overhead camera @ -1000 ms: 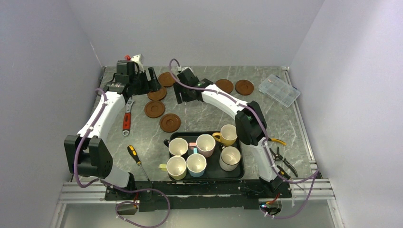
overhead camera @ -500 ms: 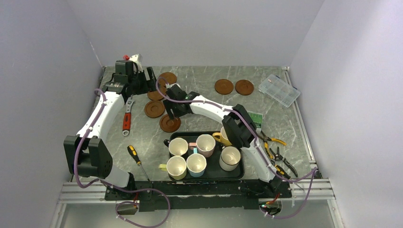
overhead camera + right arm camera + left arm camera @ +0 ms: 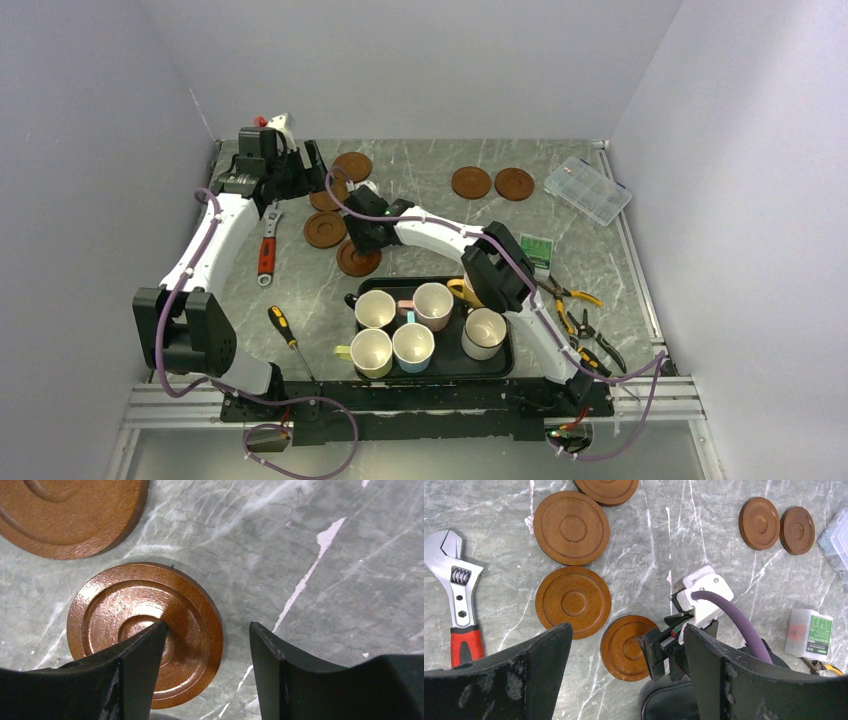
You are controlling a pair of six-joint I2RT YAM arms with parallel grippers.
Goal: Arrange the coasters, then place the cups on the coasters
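Observation:
Four reddish-brown coasters lie in a loose column at back left, one of them [image 3: 325,229] in the middle of it; two more [image 3: 471,182] [image 3: 515,184] sit side by side at back centre. My right gripper [image 3: 362,238] [image 3: 207,630] hangs open low over the coaster nearest the tray [image 3: 355,262] [image 3: 145,630], one finger above its centre, the other over bare table, the disc's right edge between them. My left gripper [image 3: 300,165] [image 3: 626,632] is open and holds nothing, high above the column. Several cups [image 3: 375,309] stand in the black tray [image 3: 440,374]; a yellow cup [image 3: 462,291] is partly hidden by my right arm.
A red-handled wrench [image 3: 265,245] [image 3: 459,595] lies left of the coasters and a screwdriver [image 3: 285,328] lies near the left arm's base. A clear plastic box [image 3: 588,188] sits at back right, a small green-labelled box [image 3: 535,248] and pliers [image 3: 580,310] right of the tray.
My right arm moved a little forward and came down over the coaster nearest the tray, its jaws a little narrower. The left arm has barely moved.

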